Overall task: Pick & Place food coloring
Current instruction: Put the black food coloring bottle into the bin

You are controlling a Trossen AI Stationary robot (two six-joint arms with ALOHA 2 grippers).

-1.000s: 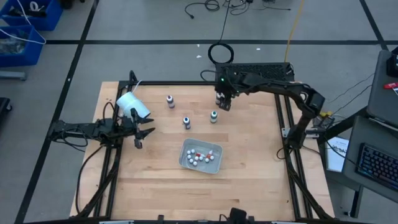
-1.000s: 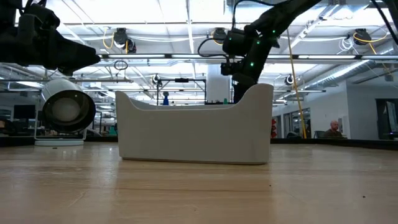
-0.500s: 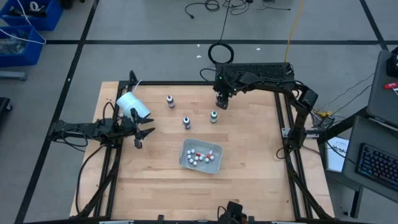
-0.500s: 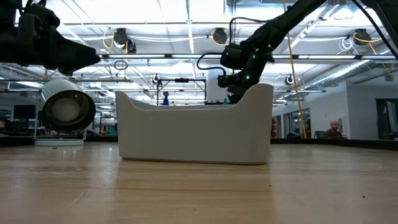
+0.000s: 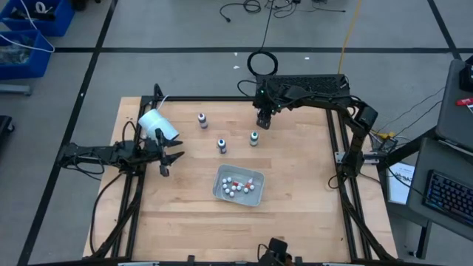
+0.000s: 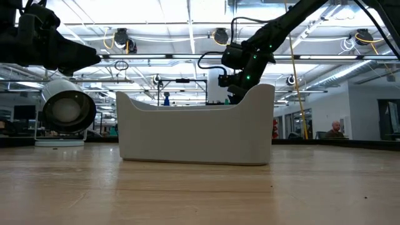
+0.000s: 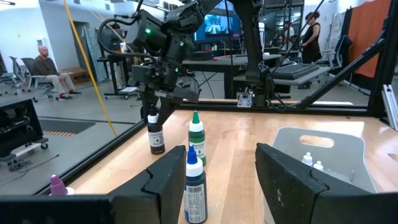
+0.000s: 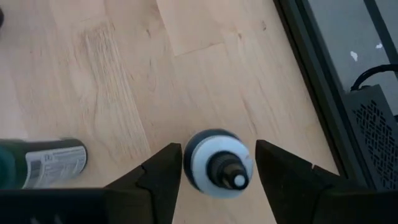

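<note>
Four tiny bottles, probably light and tippy; right gripper (image 8: 214, 163) spread open around the dark one (image 8: 217, 163), grab its body.

Grey floor (image 5: 185, 29) crossed by dark lines, blue bins (image 5: 29, 33) at one corner, ceiling lights (image 6: 187, 28).

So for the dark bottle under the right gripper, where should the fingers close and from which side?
From straight above. The dark bottle stands upright on the table, cap up, already between the right gripper's open fingers. I would close on the round shoulder just below the narrow cap; the green bottle stands clear.
</note>
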